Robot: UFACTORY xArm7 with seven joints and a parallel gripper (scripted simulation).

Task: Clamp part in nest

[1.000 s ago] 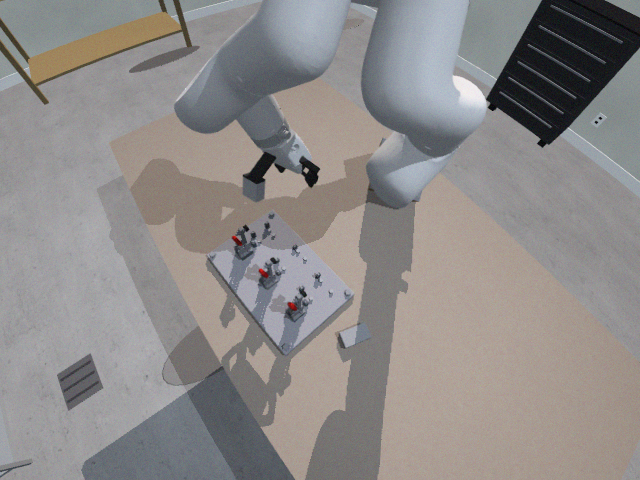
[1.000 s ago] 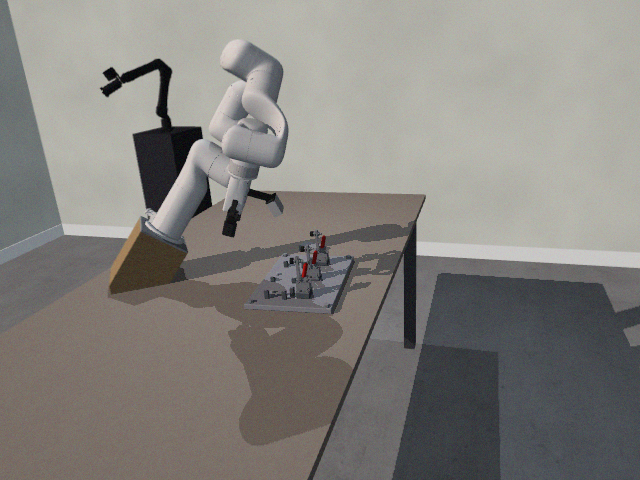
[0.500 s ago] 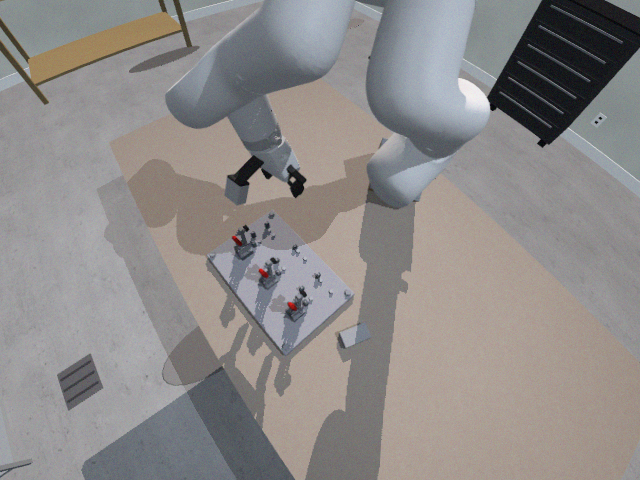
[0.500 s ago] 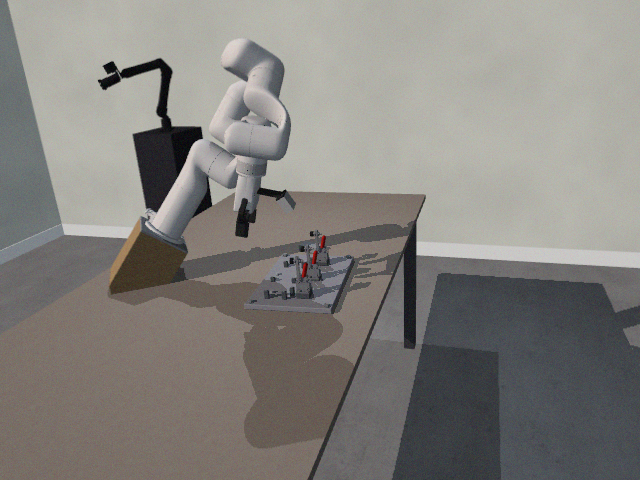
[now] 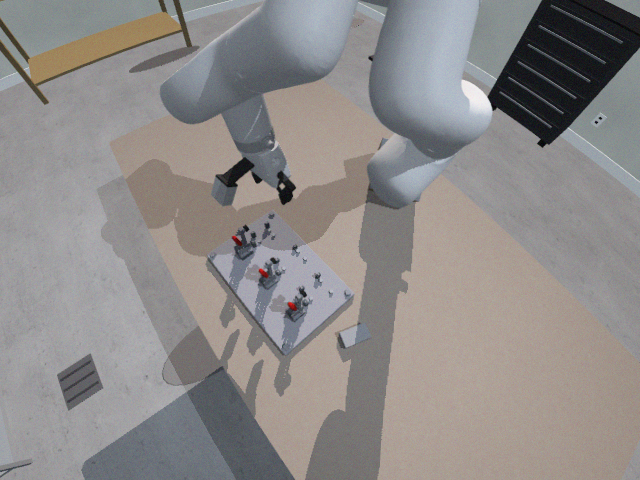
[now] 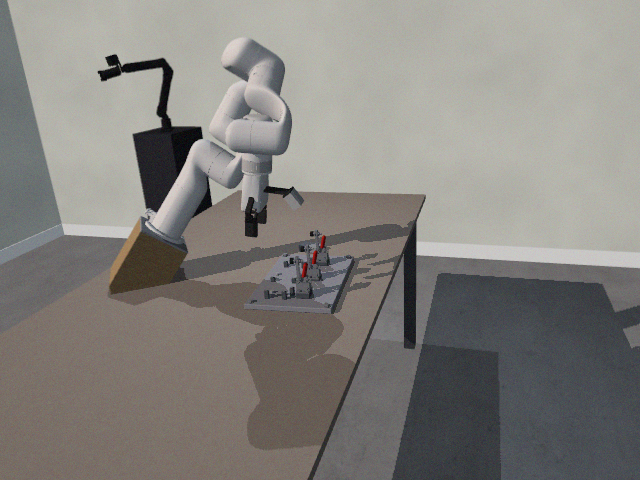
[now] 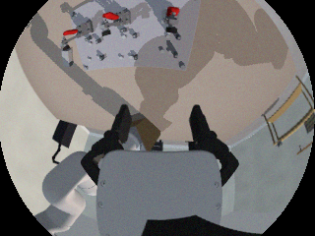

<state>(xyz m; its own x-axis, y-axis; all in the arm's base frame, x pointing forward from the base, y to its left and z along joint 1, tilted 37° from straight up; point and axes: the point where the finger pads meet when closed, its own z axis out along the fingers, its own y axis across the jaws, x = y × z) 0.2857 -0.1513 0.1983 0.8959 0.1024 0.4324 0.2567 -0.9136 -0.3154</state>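
The gripper (image 5: 273,188) hangs above the table (image 6: 155,372) at the fixture's near end, fingers spread wide and nothing between them, as the wrist view shows with its two dark fingertips apart over bare table top. The part (image 5: 354,334) lies flat on the table just beside the far corner of the fixture plate (image 5: 330,279), on the opposite end from the gripper, well apart from it. It looks like a small grey rectangular block, likely a rigid metal or hard plastic slab: stiff, not fragile, light enough for this gripper, but smooth-faced and so possibly slippery. Lying low on the table, it offers only its thin edges, so the sensible hold is across the short width, at the middle of its length, fingers coming straight down on the two long sides. Three clamps with red handles (image 5: 265,272) stand in a row on the plate; which nest suits the part cannot be told from here.
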